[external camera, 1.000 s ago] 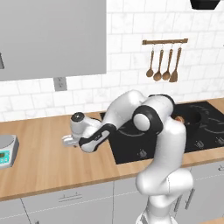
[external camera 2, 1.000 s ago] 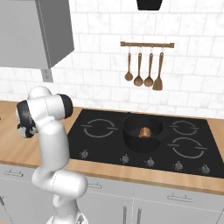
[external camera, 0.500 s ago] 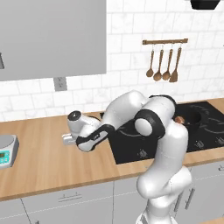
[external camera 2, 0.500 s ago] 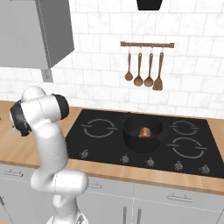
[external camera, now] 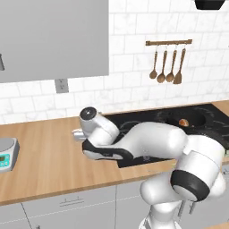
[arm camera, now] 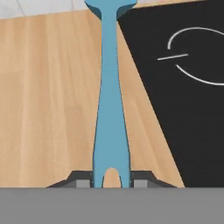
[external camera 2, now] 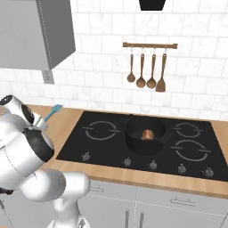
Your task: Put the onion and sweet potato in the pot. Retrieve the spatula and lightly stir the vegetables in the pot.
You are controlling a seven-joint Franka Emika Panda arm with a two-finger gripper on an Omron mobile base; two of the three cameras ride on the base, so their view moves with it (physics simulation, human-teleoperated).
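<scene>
My gripper (arm camera: pixel 111 179) is shut on the handle end of the teal-blue spatula (arm camera: pixel 109 96), which runs away from the fingertips (arm camera: pixel 81 181) over the wooden counter beside the hob edge. From the right base, the spatula (external camera 2: pixel 54 111) sticks out past the hand, above the counter left of the hob. In the left base view the gripper (external camera: pixel 78 133) hangs over the counter, left of the hob. The dark pot (external camera 2: pixel 144 133) sits mid-hob with a reddish-brown vegetable (external camera 2: pixel 148 134) inside; the pot (external camera: pixel 185 120) also shows far right. I cannot make out the pale lump.
The black hob (external camera 2: pixel 107 133) has knobs along its front edge. Wooden spoons and a turner (external camera 2: pixel 147 67) hang on a wall rail behind it. A small kitchen scale (external camera: pixel 6 152) stands at the counter's left end. A grey wall cabinet (external camera: pixel 53 36) hangs overhead.
The arm has folded low and toward the cameras. The hand has risen slightly over the counter, and the spatula now shows sticking out of it in the right base view.
</scene>
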